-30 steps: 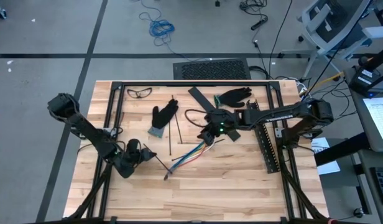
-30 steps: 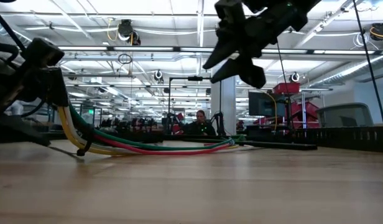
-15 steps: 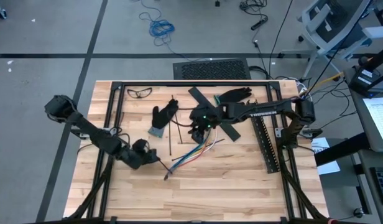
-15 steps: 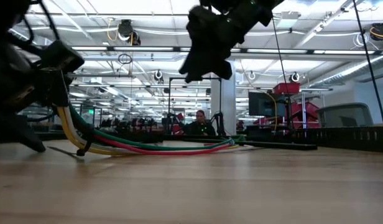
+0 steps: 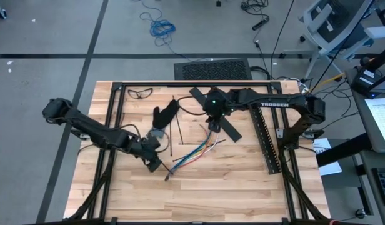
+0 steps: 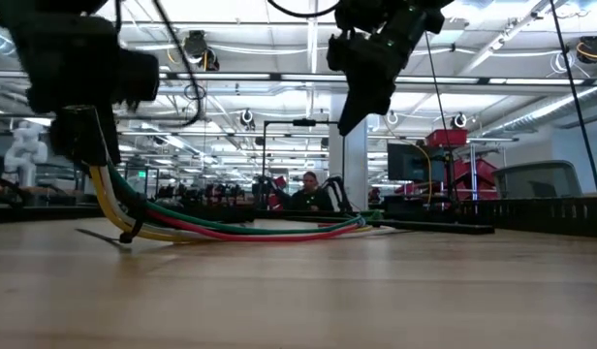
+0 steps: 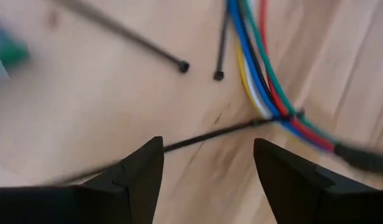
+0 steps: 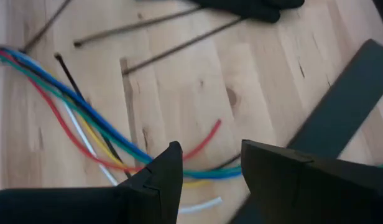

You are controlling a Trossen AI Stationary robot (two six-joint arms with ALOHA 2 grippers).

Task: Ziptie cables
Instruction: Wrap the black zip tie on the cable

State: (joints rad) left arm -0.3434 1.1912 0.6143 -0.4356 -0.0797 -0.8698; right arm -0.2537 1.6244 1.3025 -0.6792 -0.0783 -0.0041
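A light wooden table (image 5: 199,187) with a black frame stands on a grey floor; in the low view a lit workshop stretches behind it, with a person seated far off.

Taking the cables (image 5: 194,154) as the landmark: they lie loose near the middle of the table, a fan of yellow, blue, green, red and white wires, gathered at one end and splayed at the other. Nearest, at their gathered end, the left gripper (image 5: 152,157) hangs low with its fingers (image 7: 138,171) spread and empty. In the left wrist view a thin black zip tie (image 7: 232,129) lies on the wood, its far end looped around the bundle. Two more ties (image 5: 175,136) lie beside the cables, unused.

Above the splayed end, the right gripper (image 5: 212,116) hovers clear of the table, jaws partly apart, holding nothing. Beyond the cables lie black gloves (image 5: 164,117), flat black strips (image 5: 217,115), a slotted black strip (image 5: 267,144) and safety glasses (image 5: 140,93).

The task looks well along: a tie is closed around the wires. Threading and looping appear done; at most some tightening remains.
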